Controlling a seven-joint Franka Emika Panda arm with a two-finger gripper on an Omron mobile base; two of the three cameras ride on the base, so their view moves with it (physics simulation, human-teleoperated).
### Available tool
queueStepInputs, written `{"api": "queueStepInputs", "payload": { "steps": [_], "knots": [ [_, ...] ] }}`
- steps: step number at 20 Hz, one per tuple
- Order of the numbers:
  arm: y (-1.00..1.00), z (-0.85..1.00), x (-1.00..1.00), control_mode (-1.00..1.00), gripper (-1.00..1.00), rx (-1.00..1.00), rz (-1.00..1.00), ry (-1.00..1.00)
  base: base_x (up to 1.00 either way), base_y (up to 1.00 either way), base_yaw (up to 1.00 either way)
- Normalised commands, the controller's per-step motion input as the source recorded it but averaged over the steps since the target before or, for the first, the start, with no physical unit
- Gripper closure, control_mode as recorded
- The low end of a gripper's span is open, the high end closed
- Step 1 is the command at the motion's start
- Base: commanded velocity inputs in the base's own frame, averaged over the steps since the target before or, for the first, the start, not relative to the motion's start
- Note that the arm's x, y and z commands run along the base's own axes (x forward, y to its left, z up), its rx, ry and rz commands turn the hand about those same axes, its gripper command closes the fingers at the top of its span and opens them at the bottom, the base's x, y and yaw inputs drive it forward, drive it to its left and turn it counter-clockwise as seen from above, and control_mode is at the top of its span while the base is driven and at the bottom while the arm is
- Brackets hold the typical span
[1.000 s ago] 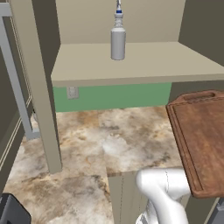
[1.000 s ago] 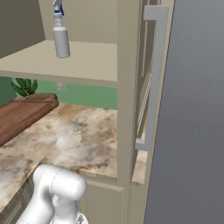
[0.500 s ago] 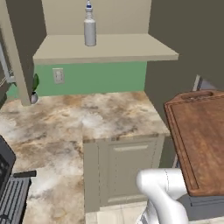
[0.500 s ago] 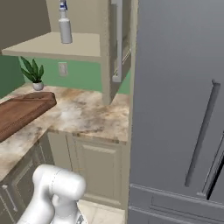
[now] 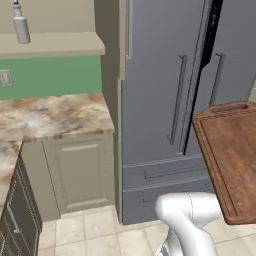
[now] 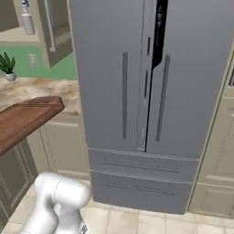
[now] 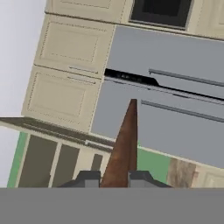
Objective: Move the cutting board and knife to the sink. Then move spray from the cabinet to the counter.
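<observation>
My gripper (image 7: pixel 114 178) is shut on the cutting board (image 7: pixel 124 144), a reddish-brown wooden slab seen edge-on between the two finger tips. The same board floats flat in the air at the right of the left base view (image 5: pixel 231 160) and at the left of the right base view (image 6: pixel 23 121). The spray (image 5: pixel 20 26), a pale grey bottle with a white-and-blue nozzle, stands on the cabinet shelf (image 5: pixel 55 46) at the far left, also the spray (image 6: pixel 27 21). Below it lies the marbled counter (image 5: pixel 50 117). The knife and the sink are out of view.
A tall grey double-door fridge (image 5: pixel 170 100) (image 6: pixel 146 82) stands straight ahead, close to the board's far edge. Beige base cabinets (image 5: pixel 75 170) sit under the counter. A small potted plant (image 6: pixel 7 68) is on the counter. Tiled floor (image 5: pixel 90 235) lies below.
The whole picture has swung as the base turned: cabinet and counter slid off to the left and the fridge came into view. The board stays held in the gripper.
</observation>
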Motion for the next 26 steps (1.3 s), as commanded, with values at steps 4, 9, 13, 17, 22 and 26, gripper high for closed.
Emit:
{"api": "queueStepInputs", "payload": {
  "steps": [4, 9, 13, 17, 22, 26],
  "knots": [
    [0.0, 0.0, 0.0, 1.0, 1.0, 0.0, 0.0, 0.0, -0.75, -1.0, -0.41],
    [0.0, 0.0, 0.0, 1.0, 1.0, 0.0, 0.0, 0.0, -0.02, -0.32, -0.88],
    [0.0, 0.0, 0.0, 1.0, 1.0, 0.0, 0.0, 0.0, 0.0, -0.02, -0.99],
    [0.0, 0.0, 0.0, 1.0, 1.0, 0.0, 0.0, 0.0, 0.0, 0.0, -0.99],
    [0.0, 0.0, 0.0, 1.0, 1.0, 0.0, 0.0, 0.0, 0.0, 0.0, -0.99],
    [0.0, 0.0, 0.0, 1.0, 1.0, 0.0, 0.0, 0.0, 0.0, 0.0, -1.0]
  ]
}}
